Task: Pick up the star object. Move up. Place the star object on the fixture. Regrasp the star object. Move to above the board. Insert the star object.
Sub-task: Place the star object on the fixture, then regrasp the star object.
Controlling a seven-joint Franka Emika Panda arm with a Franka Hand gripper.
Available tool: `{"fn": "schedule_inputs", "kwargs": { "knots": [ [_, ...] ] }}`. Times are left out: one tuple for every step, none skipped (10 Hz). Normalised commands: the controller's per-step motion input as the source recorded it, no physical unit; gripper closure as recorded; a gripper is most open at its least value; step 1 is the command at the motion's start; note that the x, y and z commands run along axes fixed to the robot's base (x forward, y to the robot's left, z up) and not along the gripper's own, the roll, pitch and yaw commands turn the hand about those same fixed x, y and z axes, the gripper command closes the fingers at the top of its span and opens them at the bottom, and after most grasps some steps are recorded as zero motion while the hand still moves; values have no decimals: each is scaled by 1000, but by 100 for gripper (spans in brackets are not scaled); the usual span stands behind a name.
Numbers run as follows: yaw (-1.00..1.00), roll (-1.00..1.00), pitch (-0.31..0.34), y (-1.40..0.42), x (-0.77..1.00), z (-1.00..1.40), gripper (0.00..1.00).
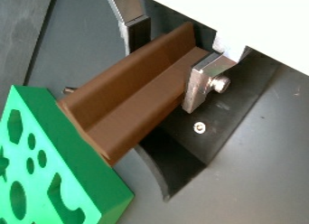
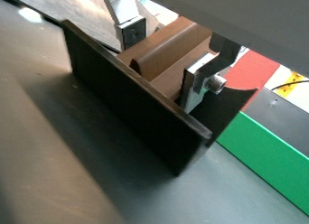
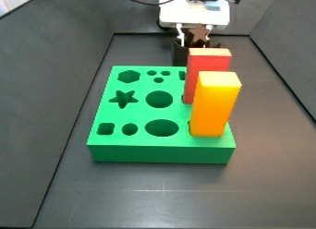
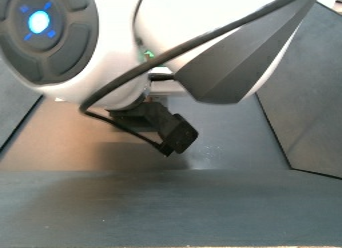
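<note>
The gripper [image 1: 163, 56] is clenched on the star object [image 1: 133, 92], silver fingers [image 1: 203, 83] pressing its sides, over the fixture [image 2: 145, 119]; the board [image 3: 148, 113] lies at 6 o'clock.

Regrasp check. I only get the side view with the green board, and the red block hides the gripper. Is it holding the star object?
Observer: Yes. In both wrist views the gripper has its fingers pressed on the star object.
Operator: Where's the fixture?
Observer: In a wrist view the fixture is right at the star object, with its black wall across the front.
Operator: Is it seated in it?
Observer: Cannot tell. In a wrist view, one end of the star object points toward the middle of a side of the board.
</note>
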Motion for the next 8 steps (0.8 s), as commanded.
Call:
{"fn": "schedule_inputs", "kwargs": {
  "knots": [
    [-84,-130,-52,52,81,-598,100],
    [-76,-116,-55,40,73,-598,100],
    [-63,-115,-55,38,71,-598,100],
    [0,0,0,-500,0,-167,100],
    [0,0,0,0,0,0,0],
    [-17,-18,-25,0,0,1000,0],
    [-10,-10,-26,-2,-3,1000,0],
    [7,3,-24,-3,-18,1000,0]
  ]
}}
